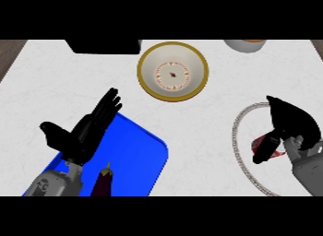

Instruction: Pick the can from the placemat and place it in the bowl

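A red can (pixel 266 144) lies on a round pale placemat with a beaded rim (pixel 238 133) at the right. My right hand (pixel 292 120) covers it from above, with the thumb curled round the can's left side; most of the can is hidden. The bowl (pixel 171 71), cream inside with a gold rim and a patterned centre, stands at the back middle with nothing in it. My left hand (pixel 88 130) rests open, fingers pointing up and to the right, over the left edge of a blue mat.
The blue mat (pixel 140 156) lies at the lower left, with a dark purple eggplant (pixel 103 182) on it. A black object (pixel 103 46) sits at the back left. A pale cup with orange contents (pixel 246 44) stands at the back right.
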